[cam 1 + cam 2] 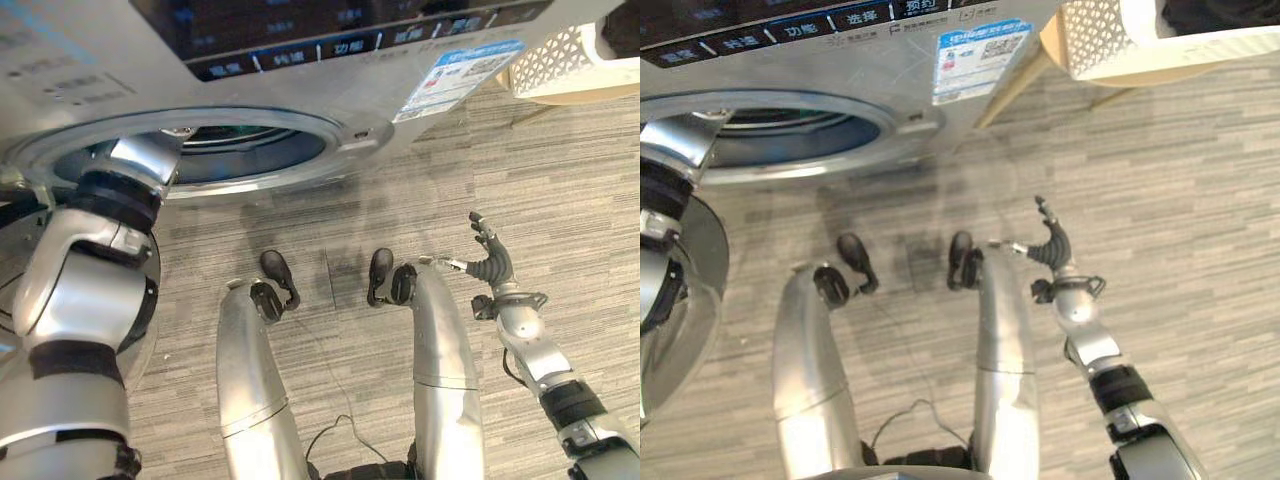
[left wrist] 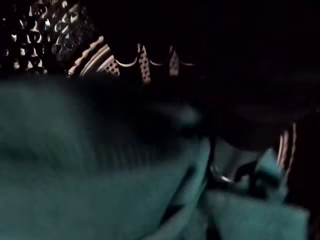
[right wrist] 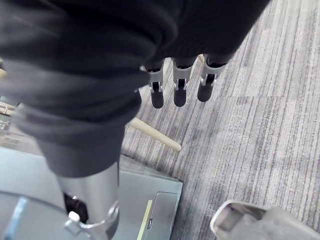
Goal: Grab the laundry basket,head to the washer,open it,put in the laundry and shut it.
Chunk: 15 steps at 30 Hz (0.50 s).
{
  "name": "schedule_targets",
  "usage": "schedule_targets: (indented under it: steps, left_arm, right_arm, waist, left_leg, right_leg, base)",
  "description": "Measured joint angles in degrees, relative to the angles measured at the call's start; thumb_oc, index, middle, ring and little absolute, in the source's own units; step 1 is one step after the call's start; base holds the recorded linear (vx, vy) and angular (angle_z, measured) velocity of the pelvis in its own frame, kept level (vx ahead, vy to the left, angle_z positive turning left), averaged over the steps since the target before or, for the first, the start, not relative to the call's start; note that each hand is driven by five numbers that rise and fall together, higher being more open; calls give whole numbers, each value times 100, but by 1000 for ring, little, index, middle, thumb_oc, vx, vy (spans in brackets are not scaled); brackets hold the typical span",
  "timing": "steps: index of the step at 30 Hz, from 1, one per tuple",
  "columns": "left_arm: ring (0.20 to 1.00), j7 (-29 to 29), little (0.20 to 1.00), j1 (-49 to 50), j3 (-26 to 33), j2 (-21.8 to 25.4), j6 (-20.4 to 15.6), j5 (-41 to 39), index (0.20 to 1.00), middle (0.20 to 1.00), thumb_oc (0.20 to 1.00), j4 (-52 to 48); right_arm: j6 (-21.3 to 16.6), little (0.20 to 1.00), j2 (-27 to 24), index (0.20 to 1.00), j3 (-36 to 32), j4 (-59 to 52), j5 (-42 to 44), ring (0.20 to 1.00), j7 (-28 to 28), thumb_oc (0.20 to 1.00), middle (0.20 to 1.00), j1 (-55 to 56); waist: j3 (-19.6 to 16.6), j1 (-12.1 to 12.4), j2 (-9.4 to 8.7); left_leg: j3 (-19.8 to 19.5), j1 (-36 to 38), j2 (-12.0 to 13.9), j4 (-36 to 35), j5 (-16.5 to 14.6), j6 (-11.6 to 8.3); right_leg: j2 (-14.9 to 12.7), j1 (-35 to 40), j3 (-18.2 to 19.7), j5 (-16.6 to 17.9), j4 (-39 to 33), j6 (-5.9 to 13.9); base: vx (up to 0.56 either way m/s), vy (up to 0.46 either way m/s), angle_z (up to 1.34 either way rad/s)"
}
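Note:
The silver washer (image 1: 330, 95) stands before me with its round opening (image 1: 262, 152) uncovered. My left arm (image 1: 125, 190) reaches into that opening, and its hand is hidden inside. In the left wrist view, dark green laundry (image 2: 100, 165) lies in the dark drum below its perforated wall (image 2: 45, 30). The white perforated laundry basket (image 1: 560, 55) sits to the washer's right on a wooden stand. My right hand (image 1: 490, 262) hangs over the floor to the right of the washer, fingers (image 3: 175, 92) straight and open, holding nothing.
The washer's round door (image 1: 680, 290) hangs swung open at the left, beside my left arm. A wooden leg (image 1: 1015, 85) of the basket's stand slants down next to the washer's right corner. Grey striped carpet (image 1: 560, 200) spreads to the right.

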Motion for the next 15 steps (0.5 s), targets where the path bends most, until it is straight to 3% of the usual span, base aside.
schedule_targets:
  steps: [4,6,9,10,11,13,14,15]
  left_arm:
    - [1000,-552,1000,449,4,-92,56,229,1000,1000,1000,-9]
    - [1000,-727,1000,987,4,-287,108,309,1000,1000,1000,-22]
    - [1000,-811,1000,1540,229,-478,107,413,1000,1000,1000,-157]
    - [1000,-873,1000,2176,743,-626,97,400,1000,1000,1000,-584]
    - [1000,-897,1000,3204,1462,-1310,56,347,1000,1000,1000,-1064]
    - [1000,-1003,1000,4472,1403,-1667,60,335,1000,1000,1000,-1320]
    - [1000,-1075,1000,5103,1579,-1818,38,333,1000,1000,1000,-1571]
    - [1000,-1149,1000,6068,1563,-2030,33,311,1000,1000,1000,-1767]
  right_arm:
    - [-2,1000,4,1000,-9,27,12,1000,209,1000,1000,-21]
    - [-10,1000,13,1000,85,175,37,1000,273,1000,1000,181]
    - [19,1000,55,1000,61,355,46,1000,303,1000,1000,306]
    - [51,1000,87,1000,25,421,44,1000,303,1000,1000,319]
    - [198,1000,149,1000,73,746,43,1000,298,1000,1000,383]
    - [270,1000,214,1000,163,867,34,1000,310,1000,1000,616]
    - [275,1000,250,1000,126,891,28,1000,306,1000,1000,756]
    - [277,1000,289,1000,46,903,18,1000,290,1000,1000,1139]
  waist:
    - [0,17,0]
    - [-565,16,8]
    - [-748,45,17]
    - [-742,78,23]
    - [-737,170,18]
    - [-772,294,43]
    - [-821,326,24]
    - [-1141,359,29]
  left_leg:
    - [-15,318,-75,-138,30,-39]
    - [21,339,-124,-345,-30,-71]
    - [37,509,-161,-586,49,-45]
    - [100,769,-214,-915,190,-97]
    - [248,1491,-346,-1823,468,-203]
    - [417,2566,-415,-2762,652,-185]
    - [443,3008,-422,-3197,790,-286]
    - [475,3612,-554,-3851,900,-313]
  right_leg:
    - [-72,325,-41,-10,-83,-18]
    - [-88,313,-15,-99,-204,-19]
    - [-141,507,-94,-93,-384,15]
    - [-187,747,-168,-51,-630,40]
    - [-196,1340,-220,233,-1378,160]
    - [-147,2389,-404,404,-2294,214]
    - [-104,2770,-412,433,-2593,265]
    - [-32,3276,-400,567,-3175,417]
  base:
    - [-18,12,11]
    - [-30,-1,14]
    - [-65,17,17]
    - [-55,41,23]
    - [9,40,25]
    - [60,30,16]
    - [143,11,10]
    - [112,2,10]
